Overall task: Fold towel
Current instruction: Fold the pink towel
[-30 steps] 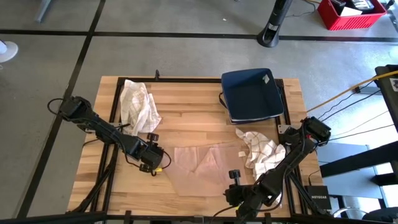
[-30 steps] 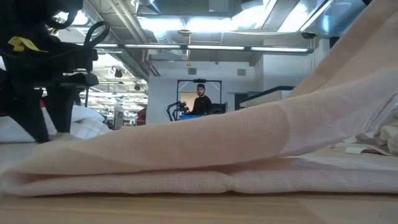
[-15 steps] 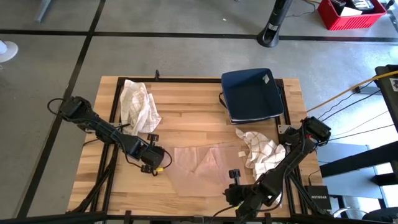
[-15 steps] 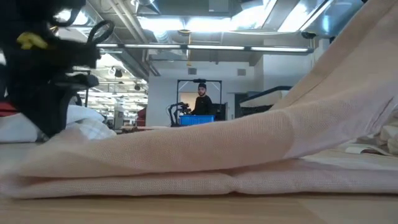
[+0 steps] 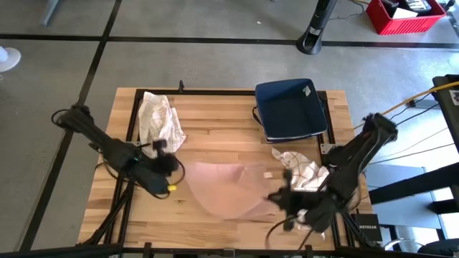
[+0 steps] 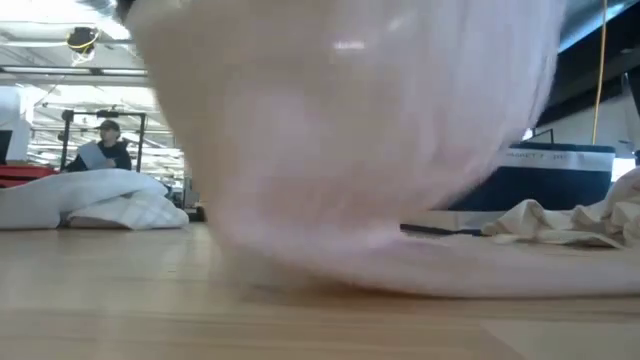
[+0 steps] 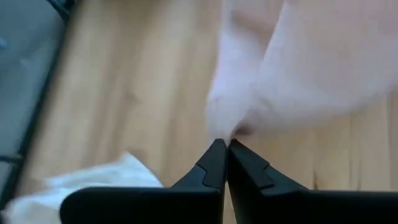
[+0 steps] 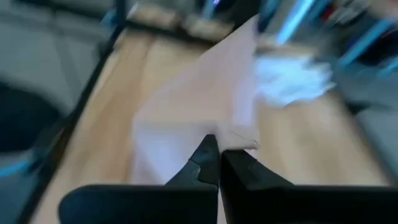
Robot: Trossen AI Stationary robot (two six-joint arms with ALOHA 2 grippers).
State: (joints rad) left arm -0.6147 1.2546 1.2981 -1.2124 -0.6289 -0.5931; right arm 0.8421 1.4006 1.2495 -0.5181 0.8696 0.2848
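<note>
The pale pink towel [image 5: 224, 188] hangs spread between my two grippers above the middle of the wooden table [image 5: 215, 136]. In the low view its sagging lower part [image 6: 400, 270] reaches down to the tabletop. My left gripper [image 5: 173, 167] is shut on the towel's left end. My right gripper [image 5: 281, 198] is shut on its right end, near the table's front edge. Each wrist view shows the shut fingertips with pink towel [image 7: 298, 68] [image 8: 199, 99] running away from them. My left gripper pinches a bunched corner [image 7: 231, 129] at the towel's left end between its two fingertips, slanting down from the table's left side. The cloth fans out from the pinch and hangs slack. My right gripper pinches the towel's right end by an edge [image 8: 231, 139] between its fingertips, coming from the table's near right. The cloth rises away from the pinch in a broad sheet, its lower part sagging toward the table.
A crumpled white checked cloth [image 5: 161, 118] lies at the far left. Another white cloth [image 5: 300, 170] lies right of the towel. A dark blue tray [image 5: 290, 107] sits at the far right. Beyond the table a person [image 6: 105, 150] shows in the low view.
My left gripper has shut on the towel's left end. Both grippers have then risen quickly, the left almost straight up and the right drawing toward the far side. The towel, its right end already lifted before, now hangs between them with only its lower part down.
</note>
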